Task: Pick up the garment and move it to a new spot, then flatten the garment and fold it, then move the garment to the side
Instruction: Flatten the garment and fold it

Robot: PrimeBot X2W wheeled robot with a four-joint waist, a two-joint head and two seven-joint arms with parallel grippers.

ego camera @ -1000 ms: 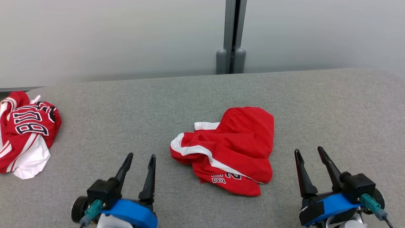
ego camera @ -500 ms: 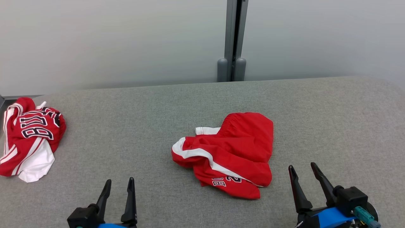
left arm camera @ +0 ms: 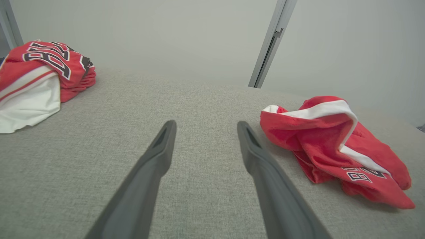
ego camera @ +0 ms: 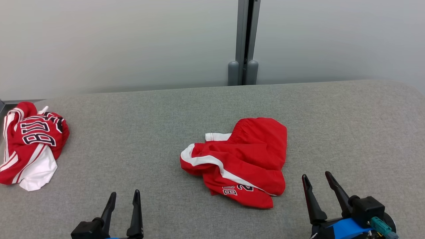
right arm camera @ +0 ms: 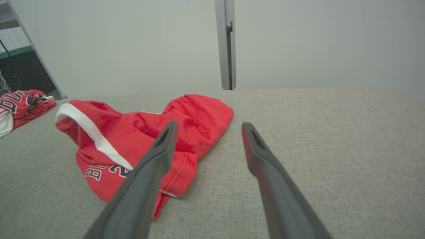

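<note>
The garment (ego camera: 244,159), a pair of red shorts with white trim, lies crumpled near the middle of the grey cloth-covered table (ego camera: 348,126). It is folded over on itself, so its true outline is hard to read. The gathered waistband (ego camera: 247,122) shows at the far end and a white stripe (ego camera: 206,160) curls around the left side. The dark-and-white lettering (ego camera: 237,190) near the front hem is partly tucked under a fold and cannot be read in full. How many layers lie beneath the top one cannot be told. The left jaws stand wide apart with nothing between them, low at the near left of the head view, where the bottom edge cuts off most of what lies below the fingers (ego camera: 135,212). They are over bare cloth, well apart from the shorts. The right jaws are likewise spread wide and empty, their fingers (ego camera: 309,199) just to the near right of the garment and apart from it. Part of their blue-and-black body is cut by the frame. In the right wrist view one finger crosses in front of the shorts' near hem and hides a strip of it. A red-and-white jersey (ego camera: 31,142) sits bunched at the far left of the table, clipped by the view's left edge, its lettering creased and hard to read. Behind the table a grey post (ego camera: 244,39) rises against a pale wall (ego camera: 116,43).
</note>
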